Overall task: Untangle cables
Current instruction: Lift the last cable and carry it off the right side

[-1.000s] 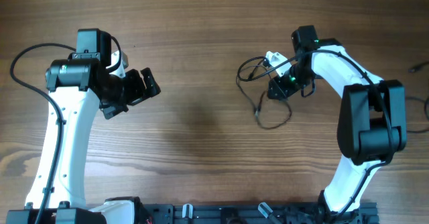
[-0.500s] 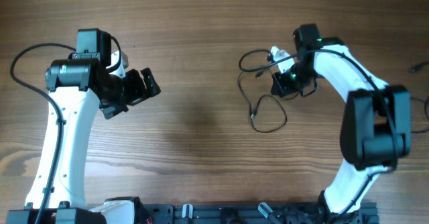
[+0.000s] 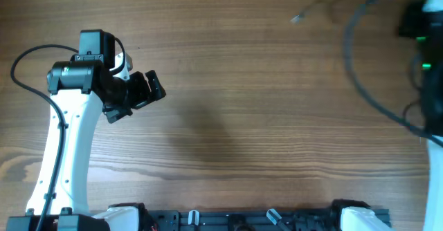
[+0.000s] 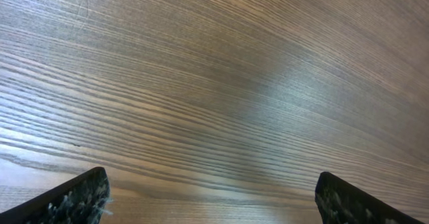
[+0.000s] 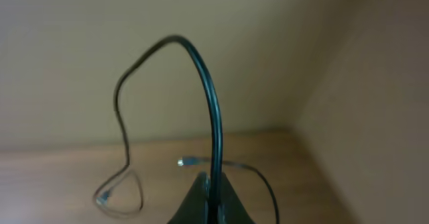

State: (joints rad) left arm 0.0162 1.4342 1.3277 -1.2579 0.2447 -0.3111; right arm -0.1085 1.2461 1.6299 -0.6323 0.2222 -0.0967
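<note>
Looks like the carry-to-the-right step of the untangling. Pinches the cables (image 5: 214, 117) tight in the right gripper (image 5: 213, 200) at lower centre of the right wrist view, high above the table (image 3: 228, 120). Arches from that pinch up to top centre, then drops to a small loop at lower left. Shows in the overhead view only as a thick blurred arc at the upper right (too near the lens to read well), with one pale plug end (image 3: 296, 18) trailing at upper centre-right. Holds the left gripper (image 3: 154, 86) spread wide and empty at centre left of the overhead view, over bare wood, well apart from the cords.

Next, probably calls for lowering the bundle within reach and opening the right gripper to let it go at the right, the idle gripper staying put.

Counted: two arms, two grippers, two plug ends in the right wrist view (lower left, and just left of centre). Cannot tell whether one cord or two.
</note>
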